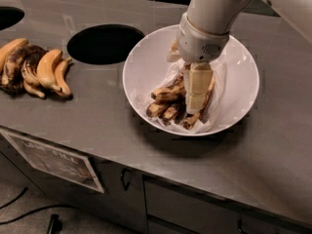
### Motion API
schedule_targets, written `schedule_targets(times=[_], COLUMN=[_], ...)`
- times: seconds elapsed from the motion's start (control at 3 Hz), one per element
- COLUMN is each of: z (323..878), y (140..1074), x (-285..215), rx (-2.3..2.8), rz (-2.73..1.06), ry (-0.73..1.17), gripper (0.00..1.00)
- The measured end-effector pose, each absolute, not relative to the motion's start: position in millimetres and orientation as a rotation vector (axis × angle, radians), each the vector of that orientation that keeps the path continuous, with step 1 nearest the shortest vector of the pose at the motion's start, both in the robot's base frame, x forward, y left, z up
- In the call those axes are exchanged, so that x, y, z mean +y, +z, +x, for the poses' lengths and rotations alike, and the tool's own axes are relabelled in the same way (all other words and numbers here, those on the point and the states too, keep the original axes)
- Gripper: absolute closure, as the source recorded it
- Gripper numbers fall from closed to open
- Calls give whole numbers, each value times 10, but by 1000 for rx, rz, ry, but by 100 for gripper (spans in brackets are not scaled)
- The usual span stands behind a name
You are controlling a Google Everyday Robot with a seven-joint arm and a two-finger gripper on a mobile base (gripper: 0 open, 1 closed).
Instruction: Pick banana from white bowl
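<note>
The white bowl (146,65) stands on the grey counter, right of centre. A pile of overripe spotted bananas lies in it on a crumpled clear liner. The long yellow-brown banana (210,90) runs from the pile's upper right down to its lower front edge. Shorter, darker bananas (166,94) lie to its left. My gripper (197,89) reaches straight down into the bowl from above. It sits in the pile, right against the long banana's left side, and hides part of it.
A bunch of plump orange-yellow and black bananas (36,69) lies on the counter at the far left. A round hole (105,44) opens in the counter left of the bowl, and another hole (7,16) at the far left edge. Cabinet doors are below the counter's front edge.
</note>
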State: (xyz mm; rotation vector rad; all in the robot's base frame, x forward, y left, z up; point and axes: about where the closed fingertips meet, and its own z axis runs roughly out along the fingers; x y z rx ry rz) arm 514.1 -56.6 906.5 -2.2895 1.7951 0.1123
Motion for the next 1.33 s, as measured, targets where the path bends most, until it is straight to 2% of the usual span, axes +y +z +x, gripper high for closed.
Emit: schedule_targets(times=[0.67,1.33], z=[5205,5233], y=[9018,8963], x=[-615,-660], rx=[1823,1844], rz=[-2256,-2244], ry=[115,123], gripper=[11,20])
